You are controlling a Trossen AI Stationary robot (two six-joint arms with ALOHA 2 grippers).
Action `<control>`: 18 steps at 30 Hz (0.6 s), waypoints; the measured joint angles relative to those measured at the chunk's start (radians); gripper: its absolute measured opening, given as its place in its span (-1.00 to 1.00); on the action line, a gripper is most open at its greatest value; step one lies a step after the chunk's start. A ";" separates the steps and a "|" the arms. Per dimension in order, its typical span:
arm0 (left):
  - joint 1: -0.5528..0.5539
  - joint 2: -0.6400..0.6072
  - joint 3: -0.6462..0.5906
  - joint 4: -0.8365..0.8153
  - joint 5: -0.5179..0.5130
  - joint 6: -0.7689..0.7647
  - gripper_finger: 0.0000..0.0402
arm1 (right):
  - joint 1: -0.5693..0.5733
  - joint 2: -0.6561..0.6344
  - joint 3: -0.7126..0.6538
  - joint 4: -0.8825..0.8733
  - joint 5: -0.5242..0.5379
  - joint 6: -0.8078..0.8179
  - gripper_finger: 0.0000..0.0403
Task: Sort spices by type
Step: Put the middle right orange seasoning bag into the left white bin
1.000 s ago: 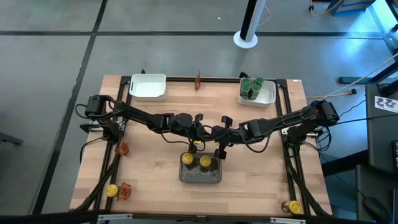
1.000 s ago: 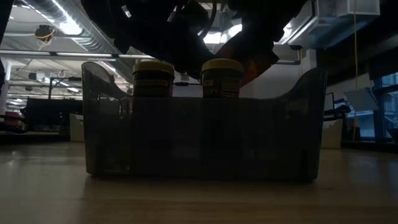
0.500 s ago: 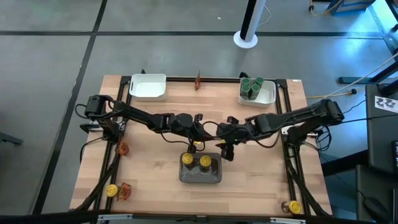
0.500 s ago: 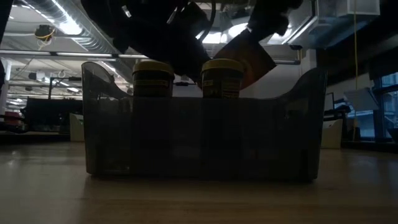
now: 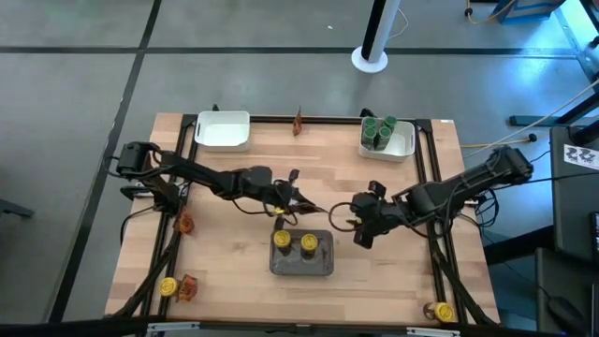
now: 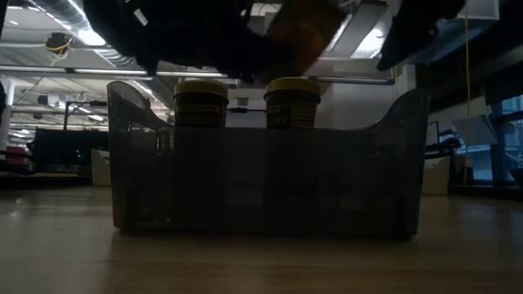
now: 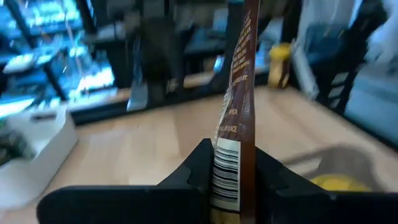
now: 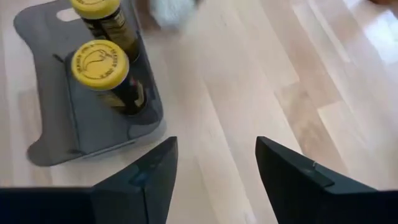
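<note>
My right gripper (image 5: 359, 223) has let go and drawn back toward the right side of the table; a second ago it met my left gripper over the middle, and now its fingers (image 8: 146, 177) stand apart with nothing between them, the grey tray (image 5: 323, 267) lying just ahead and to one side of them. My left gripper (image 5: 298, 199) has pulled slightly back as well and stays clamped on a brown packet (image 7: 239, 99), which stands upright between its fingers, barcode edge facing the wrist camera. The grey tray sits just below this gripper, holding two yellow-lidded jars (image 5: 282, 241) side by side, unchanged from before. Far ahead of my right gripper, the white tray (image 5: 404, 145) at the table's back corner holds the green-lidded jars (image 5: 379, 130); the other white tray (image 5: 222, 131) sits at the opposite back corner. More orange packets (image 5: 183, 224) and yellow-lidded jars lie at the table's edges. From table height the arms are dark blurs above the tray wall (image 6: 261, 180), and the packet is a brownish blur there. The left wrist picture is smeared in the background, but the packet's barcode is clear, though I cannot read all of its print.
</note>
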 joint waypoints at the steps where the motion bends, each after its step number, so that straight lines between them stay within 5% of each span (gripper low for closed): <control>1: 0.002 0.000 -0.010 0.046 0.021 -0.013 -0.79 | 0.000 -0.013 -0.033 0.040 0.012 0.001 0.06; 9: 0.016 -0.002 -0.057 0.248 0.051 -0.073 -0.79 | -0.002 -0.060 -0.249 0.554 0.179 -0.198 0.06; 13: 0.024 -0.002 -0.074 0.296 0.052 -0.096 -0.77 | -0.002 -0.052 -0.287 0.849 0.156 -0.372 0.06; 18: 0.042 -0.002 -0.074 0.306 0.050 -0.117 -0.77 | -0.002 -0.051 -0.290 1.001 0.162 -0.489 0.06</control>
